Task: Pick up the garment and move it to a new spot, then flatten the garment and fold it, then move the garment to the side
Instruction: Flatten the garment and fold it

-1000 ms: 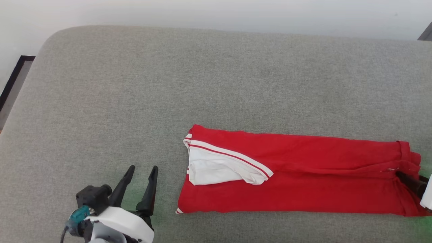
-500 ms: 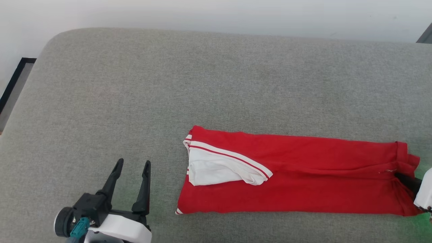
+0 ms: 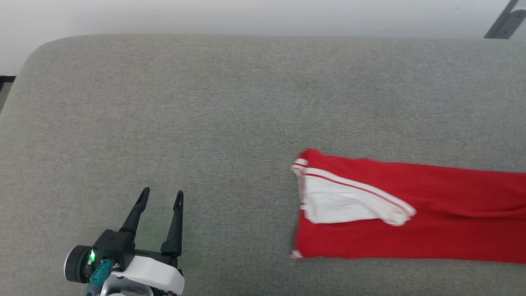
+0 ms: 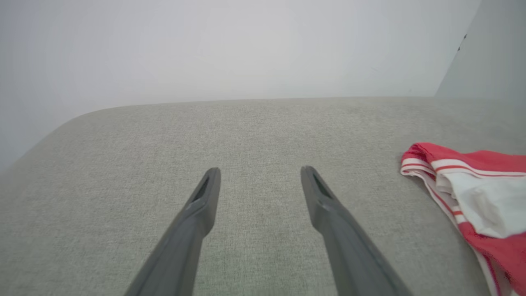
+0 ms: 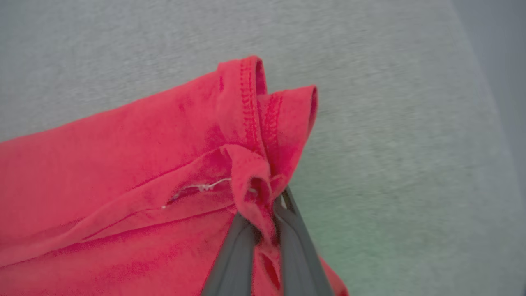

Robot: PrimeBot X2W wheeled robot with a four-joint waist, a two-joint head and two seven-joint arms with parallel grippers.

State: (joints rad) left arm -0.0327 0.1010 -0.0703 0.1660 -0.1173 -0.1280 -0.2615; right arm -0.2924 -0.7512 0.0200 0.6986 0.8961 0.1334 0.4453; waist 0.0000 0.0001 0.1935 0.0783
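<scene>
The right end effector has pinched shut on the bunched, stitched hem of the soft red shirt with a white sleeve and striped trim, dragging it toward 3 o'clock across the grey woven cushion. The left end effector sits spread at 7 o'clock.

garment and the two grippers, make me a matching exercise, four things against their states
Things:
1 left gripper
2 right gripper
3 garment
4 sleeve

States:
a white, lying on top of the red body
b open, holding nothing
c folded in a long strip on the grey cushion
d shut, pinching red cloth

Pairs: 1-b, 2-d, 3-c, 4-a
</scene>
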